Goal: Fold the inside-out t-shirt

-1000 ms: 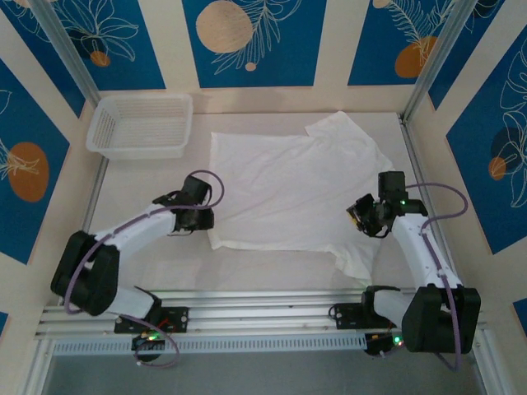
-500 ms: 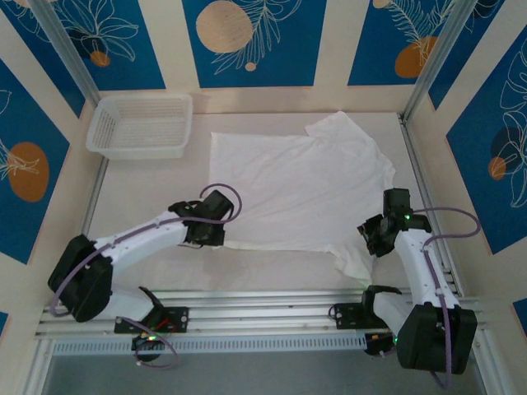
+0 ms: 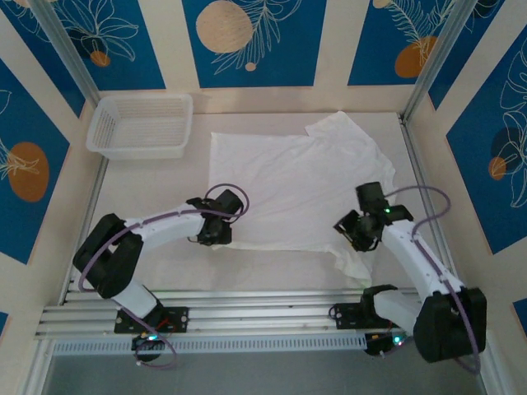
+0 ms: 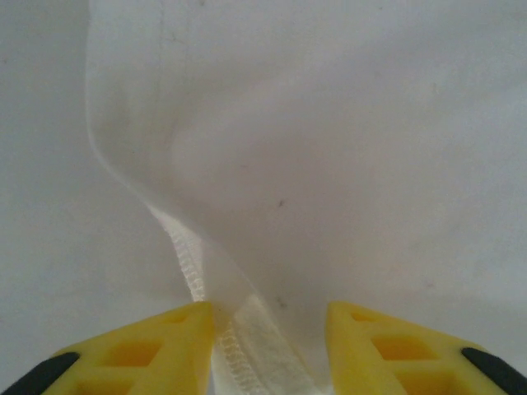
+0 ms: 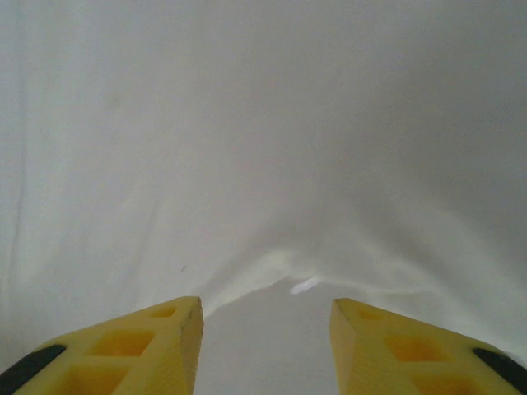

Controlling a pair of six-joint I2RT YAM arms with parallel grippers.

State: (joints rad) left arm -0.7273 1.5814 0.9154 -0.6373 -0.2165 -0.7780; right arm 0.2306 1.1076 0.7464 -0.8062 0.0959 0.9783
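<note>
We count one table (image 3: 148,191), and on it one white t-shirt (image 3: 296,177), spread flat across the middle and right, with a sleeve pointing toward the far right corner. One white mesh basket (image 3: 140,125) stands at the far left corner, apart from the shirt. Two arms reach in from the near edge. The left gripper (image 3: 216,232) sits at the shirt's near-left corner; its two yellow fingers (image 4: 140,350) stand apart, and the stitched hem (image 4: 191,271) lies between them, unclamped. The right gripper (image 3: 356,234) is low over the shirt's near-right edge, its two fingers (image 5: 123,346) likewise spread, with wrinkled cloth just ahead.
</note>
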